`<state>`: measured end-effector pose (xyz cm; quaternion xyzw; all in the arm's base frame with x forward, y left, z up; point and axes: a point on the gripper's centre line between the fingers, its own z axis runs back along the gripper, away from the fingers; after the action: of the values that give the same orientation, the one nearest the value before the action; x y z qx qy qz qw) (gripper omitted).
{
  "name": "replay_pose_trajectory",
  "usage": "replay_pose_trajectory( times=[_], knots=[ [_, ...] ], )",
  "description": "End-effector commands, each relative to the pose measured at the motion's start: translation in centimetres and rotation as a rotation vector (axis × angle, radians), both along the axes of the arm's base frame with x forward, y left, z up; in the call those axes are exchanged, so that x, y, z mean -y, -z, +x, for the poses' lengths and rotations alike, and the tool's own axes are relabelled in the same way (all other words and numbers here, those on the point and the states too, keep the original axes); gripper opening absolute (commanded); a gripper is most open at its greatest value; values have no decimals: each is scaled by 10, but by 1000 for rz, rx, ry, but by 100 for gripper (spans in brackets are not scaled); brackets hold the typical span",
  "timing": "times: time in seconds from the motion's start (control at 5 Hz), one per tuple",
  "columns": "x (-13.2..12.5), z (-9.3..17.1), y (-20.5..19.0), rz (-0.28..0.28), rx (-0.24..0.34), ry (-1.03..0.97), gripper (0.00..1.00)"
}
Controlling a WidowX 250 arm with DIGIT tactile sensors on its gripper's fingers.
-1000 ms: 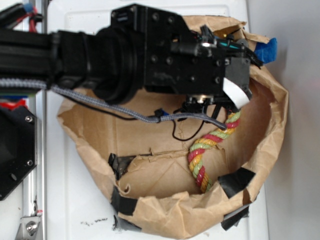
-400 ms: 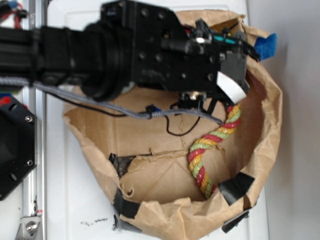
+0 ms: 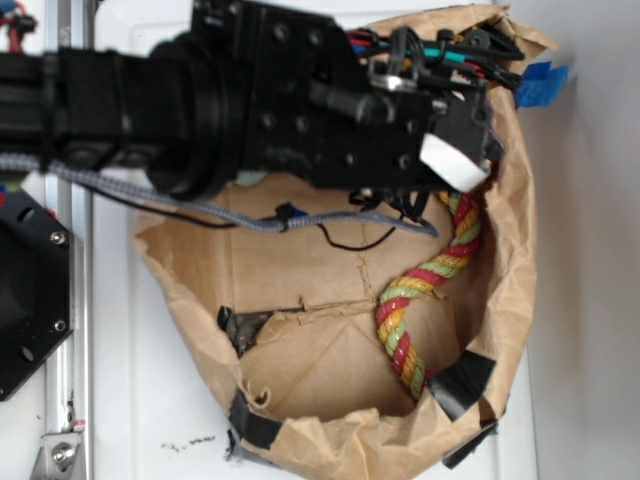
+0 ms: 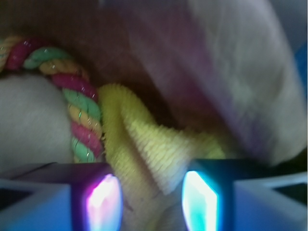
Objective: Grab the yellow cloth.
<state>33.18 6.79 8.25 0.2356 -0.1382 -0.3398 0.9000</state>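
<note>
While the black arm (image 3: 200, 110) reached in from the left across the far part of the scene, its gripper (image 4: 151, 197) hung inside the far right corner of a crumpled brown paper bag (image 3: 330, 440), low over the yellow cloth (image 4: 144, 144). From the exterior view the cloth could not be seen, hidden beneath the wrist housing. From the wrist view it lay bunched in ridged folds directly between the two fingers (image 4: 103, 202), whose inner faces glowed pink and cyan; the jaws stood apart with the fabric filling the gap, and whether the pads touched it could not be told. Just to the left of the cloth, touching its edge, ran a red, yellow and green twisted rope (image 3: 415, 300), which curved from under the gripper down toward the near wall of the bag. Black tape patches (image 3: 462, 383) held the bag's torn rim, and a blue strip (image 3: 545, 85) showed at the far right.
</note>
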Motion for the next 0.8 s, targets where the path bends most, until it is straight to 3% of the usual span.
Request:
replay_pose_trajectory(
  times=[0.0, 0.6],
  knots=[
    [12, 13, -8, -10, 39, 10, 100],
    [23, 20, 6, -9, -2, 18, 100]
  ],
)
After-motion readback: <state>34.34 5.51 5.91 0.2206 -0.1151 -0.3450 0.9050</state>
